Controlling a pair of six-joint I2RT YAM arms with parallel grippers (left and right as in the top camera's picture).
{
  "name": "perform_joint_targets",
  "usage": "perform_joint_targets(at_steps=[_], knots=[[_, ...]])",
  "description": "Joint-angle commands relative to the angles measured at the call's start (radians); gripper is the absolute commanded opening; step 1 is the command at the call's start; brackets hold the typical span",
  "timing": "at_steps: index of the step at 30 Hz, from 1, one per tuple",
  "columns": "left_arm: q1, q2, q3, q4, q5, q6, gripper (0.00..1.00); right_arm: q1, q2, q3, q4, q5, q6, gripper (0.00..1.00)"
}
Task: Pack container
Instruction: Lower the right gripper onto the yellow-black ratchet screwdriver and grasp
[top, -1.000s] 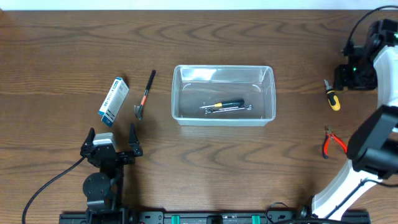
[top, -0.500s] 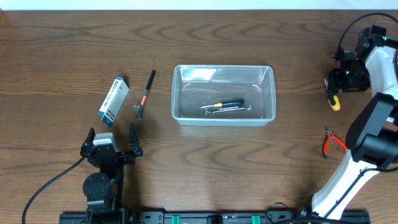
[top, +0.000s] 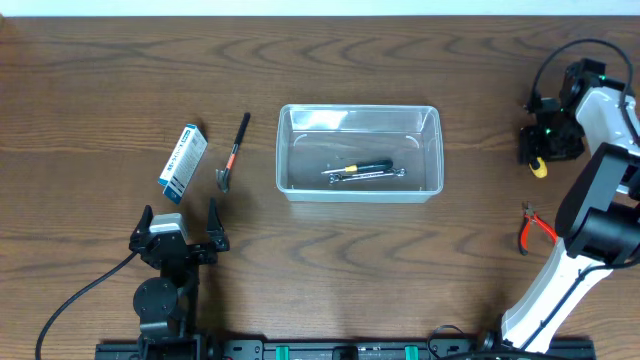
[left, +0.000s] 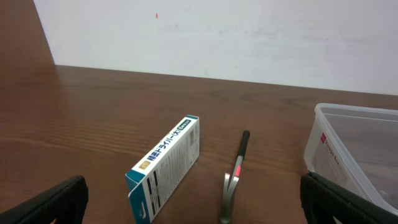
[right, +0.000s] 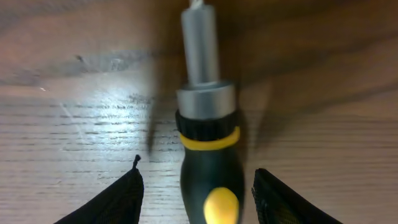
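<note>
Right pincer (top: 541, 150) has slid in over the black-and-yellow screwdriver (right: 208, 168) at the desk's (top: 400, 260) far right, jaws parted either side of the handle, not clamped. Left pincer (top: 180, 215) sits wide open, holding nothing. Container (top: 283, 150) is mid-desk, small tools (top: 362, 171) inside.

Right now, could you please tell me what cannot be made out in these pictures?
Screwdriver: tip and handle end cut off by the right wrist view's edges; overhead, the right tool covers most of it.
Small tools in the container: too small overhead to identify; the left wrist view does not show them.
Hammer: head cut off by the left wrist view's bottom edge.
</note>
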Motion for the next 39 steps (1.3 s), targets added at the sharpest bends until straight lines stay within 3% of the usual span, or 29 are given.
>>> perform_joint_targets(at_steps=[1,9,14,17,23,30,39], knots=[[-0.004,0.0,-0.027,-0.016,-0.001,0.006,0.98,-0.003,0.012,-0.033,0.022,0.011,-0.013,0.57],[-0.004,0.0,-0.027,-0.016,-0.001,0.006,0.98,-0.003,0.012,-0.078,0.058,0.011,-0.003,0.55],[-0.004,0.0,-0.027,-0.016,-0.001,0.006,0.98,-0.003,0.012,-0.078,0.057,0.011,0.011,0.43],[-0.004,0.0,-0.027,-0.016,-0.001,0.006,0.98,-0.003,0.012,-0.078,0.053,0.011,0.018,0.42],[-0.004,0.0,-0.027,-0.016,-0.001,0.006,0.98,-0.003,0.012,-0.078,0.049,0.01,0.023,0.19],[-0.004,0.0,-0.027,-0.016,-0.001,0.006,0.98,-0.003,0.011,-0.071,0.048,-0.002,0.079,0.03],[-0.004,0.0,-0.027,-0.016,-0.001,0.006,0.98,0.004,0.011,0.077,-0.055,-0.061,0.092,0.01]])
